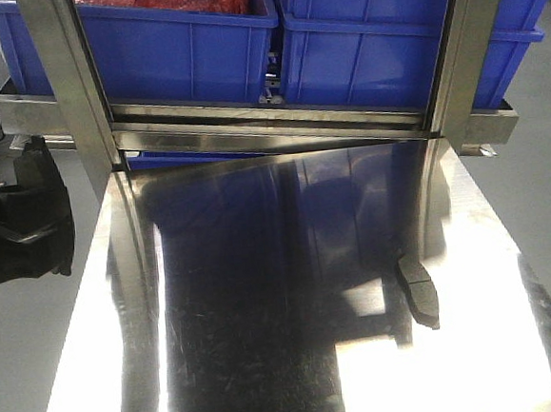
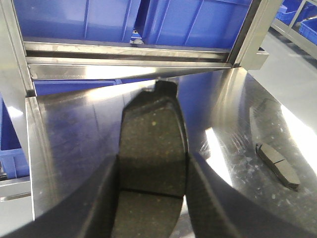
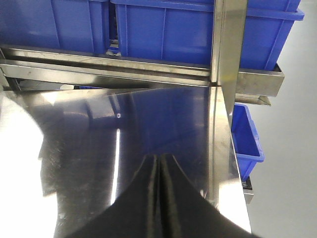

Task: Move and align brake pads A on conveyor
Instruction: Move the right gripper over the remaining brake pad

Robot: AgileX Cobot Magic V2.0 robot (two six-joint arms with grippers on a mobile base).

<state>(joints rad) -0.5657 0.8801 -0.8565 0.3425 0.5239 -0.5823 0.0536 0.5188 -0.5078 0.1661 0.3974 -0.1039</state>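
- Bottom centre of the left wrist view: the left gripper (image 2: 153, 157) has its jaws pinching the held brake pad (image 2: 153, 139) by its long edges, speckled grey face up and groove running across, above the surface.
- The shiny steel surface (image 1: 248, 342) fills most of every frame, mirroring blue and bright glare.
- Blue bins (image 1: 186, 41) sit side by side on a steel rack (image 1: 269, 121) along the top of the frame.
- Bottom centre of the right wrist view: the right gripper (image 3: 159, 163) has its jaws pressed together over the surface.
- The loose brake pad (image 1: 419, 290) lies flat on the surface, centre right of the front view, well apart from the held one.
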